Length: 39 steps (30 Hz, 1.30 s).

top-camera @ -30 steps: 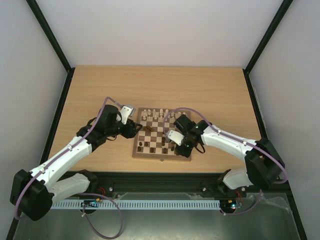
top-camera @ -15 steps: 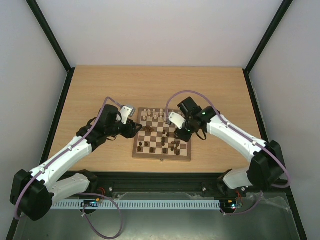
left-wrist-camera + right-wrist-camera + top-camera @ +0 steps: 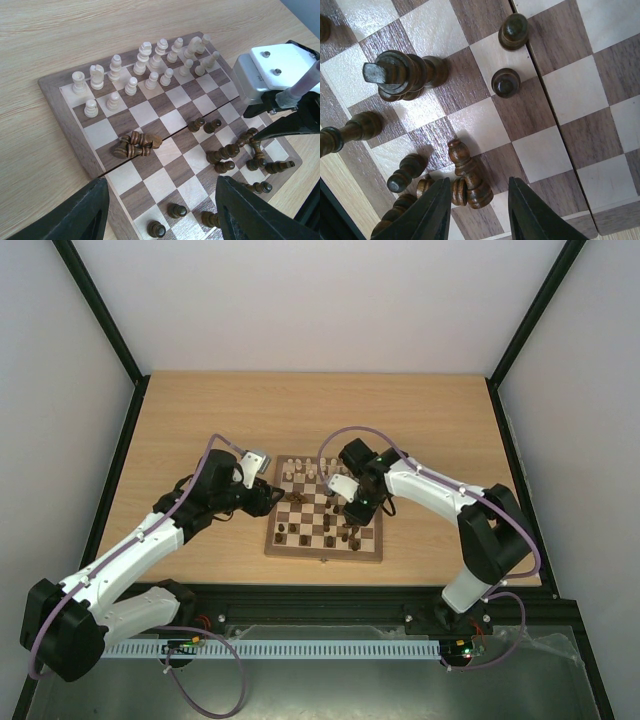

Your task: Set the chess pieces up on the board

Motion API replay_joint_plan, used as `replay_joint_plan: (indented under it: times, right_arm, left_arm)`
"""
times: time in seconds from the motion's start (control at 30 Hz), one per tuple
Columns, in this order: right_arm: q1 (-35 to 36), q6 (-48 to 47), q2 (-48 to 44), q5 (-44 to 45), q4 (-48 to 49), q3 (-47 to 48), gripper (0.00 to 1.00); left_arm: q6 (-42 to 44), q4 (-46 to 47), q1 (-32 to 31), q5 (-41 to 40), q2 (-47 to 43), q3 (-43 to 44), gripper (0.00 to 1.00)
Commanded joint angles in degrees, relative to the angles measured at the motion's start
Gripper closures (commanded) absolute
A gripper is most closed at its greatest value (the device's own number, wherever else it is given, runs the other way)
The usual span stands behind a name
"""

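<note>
The board [image 3: 322, 556] lies at the table's middle. Cream pieces [image 3: 145, 62] stand along its far side. Dark brown pieces stand and lie scattered over its near right part [image 3: 240, 150], and a small heap of them [image 3: 135, 146] lies near the left edge. My left gripper [image 3: 165, 215] is open and empty, above the board's left edge. My right gripper [image 3: 477, 210] is open, low over the board's right part. A toppled dark piece [image 3: 470, 175] lies between its fingers, closer to the left one. Whether they touch it does not show.
A tall dark piece [image 3: 395, 75] stands beyond the right gripper, with two dark pawns [image 3: 506, 82] further on. More toppled dark pieces [image 3: 405, 172] lie to the left of its fingers. The right wrist [image 3: 270, 80] hangs over the board's right edge. Bare table [image 3: 320, 420] lies beyond the board.
My right arm has swung its forearm toward the far side and turned its wrist, and its gripper stays over the board's right half. The left arm has not moved.
</note>
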Motion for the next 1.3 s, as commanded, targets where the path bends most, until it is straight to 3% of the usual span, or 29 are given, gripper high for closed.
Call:
replay_joint_plan:
  times: [0.0, 0.67, 1.03, 1.27]
  right_arm:
    - [0.1, -0.8, 1.8, 0.3, -1.5, -0.1, 0.66]
    - [3.5, -0.4, 4.0, 7.3, 3.2, -2.9, 0.66]
    - [2.3, 0.5, 3.9, 8.5, 4.4, -4.3, 0.9]
    - [-2.1, 2.4, 0.6, 4.3, 4.7, -4.2, 0.92]
  left_arm:
    - [0.5, 0.7, 0.0, 0.2, -0.9, -0.6, 0.39]
    - [0.6, 0.5, 0.0, -0.4, -0.8, -0.5, 0.39]
    - [0.5, 0.5, 0.0, -0.6, -0.8, -0.5, 0.38]
    - [0.4, 0.6, 0.0, -0.5, -0.2, -0.5, 0.38]
